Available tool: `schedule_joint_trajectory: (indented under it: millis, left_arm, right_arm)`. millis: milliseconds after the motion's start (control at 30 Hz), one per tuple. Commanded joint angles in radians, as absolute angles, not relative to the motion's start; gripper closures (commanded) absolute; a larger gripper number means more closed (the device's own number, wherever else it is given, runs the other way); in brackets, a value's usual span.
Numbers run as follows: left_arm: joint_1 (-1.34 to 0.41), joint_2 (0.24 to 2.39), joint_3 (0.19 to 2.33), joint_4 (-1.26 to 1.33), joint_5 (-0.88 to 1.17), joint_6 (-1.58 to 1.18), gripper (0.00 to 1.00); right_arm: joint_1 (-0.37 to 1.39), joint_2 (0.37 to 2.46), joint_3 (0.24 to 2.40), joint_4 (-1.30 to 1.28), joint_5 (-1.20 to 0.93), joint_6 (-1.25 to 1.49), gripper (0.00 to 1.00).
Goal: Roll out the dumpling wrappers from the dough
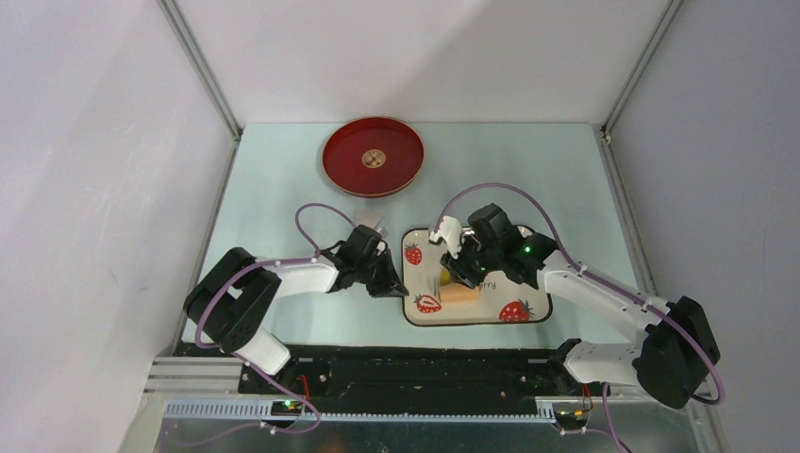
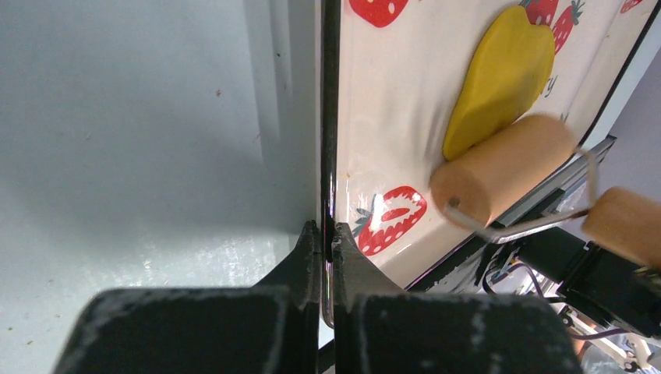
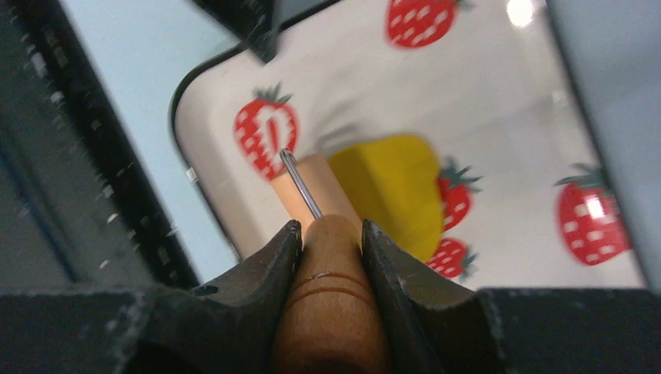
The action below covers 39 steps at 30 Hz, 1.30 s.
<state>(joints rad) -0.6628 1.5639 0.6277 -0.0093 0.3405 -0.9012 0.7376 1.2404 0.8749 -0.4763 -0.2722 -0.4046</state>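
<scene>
the right gripper [image 3: 327, 230] has its fingers clamped on the handle of the light-wooden roller [image 2: 503, 167], whose barrel rests on one end of the bright-yellow flattened dough [image 2: 499, 78]. the dough lies on the white strawberry-printed tray [image 2: 390, 117], its long axis stretching away from the barrel, so the coming stroke likely runs along it. the left gripper [image 2: 326, 230], fingers pinched on the tray's rim, is farther from the dough.
</scene>
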Motion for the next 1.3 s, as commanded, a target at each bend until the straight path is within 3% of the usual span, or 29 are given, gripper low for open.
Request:
schedule_joint_trajectory:
  millis: [0,267,400,600,900,1267]
  left_arm:
    - [-0.675,1.597,0.604,-0.104,0.282,-0.882,1.0]
    - [-0.676,1.6,0.604,-0.104,0.283,-0.882,1.0]
    - [-0.676,1.603,0.606,-0.104,0.285,-0.882,1.0]
    - [-0.676,1.605,0.607,-0.104,0.285,-0.88,1.0]
    - [-0.675,1.605,0.607,-0.104,0.286,-0.881,1.0]
    - [-0.676,1.603,0.606,-0.104,0.285,-0.882,1.0]
  right_arm:
    - [0.732,1.237,0.859,-0.729,-0.341,-0.373,1.0]
    - [0.692,1.081,0.992,-0.642,-0.215,-0.353,1.0]
    - [0.588,1.034,0.995,-0.572,-0.29,-0.319,1.0]
    - [0.494,1.096,0.994,-0.549,-0.354,-0.339,1.0]
    - [0.487,1.229,0.985,-0.493,-0.414,-0.35,1.0]
    - [0.505,1.24,0.825,-0.522,-0.344,-0.421,1.0]
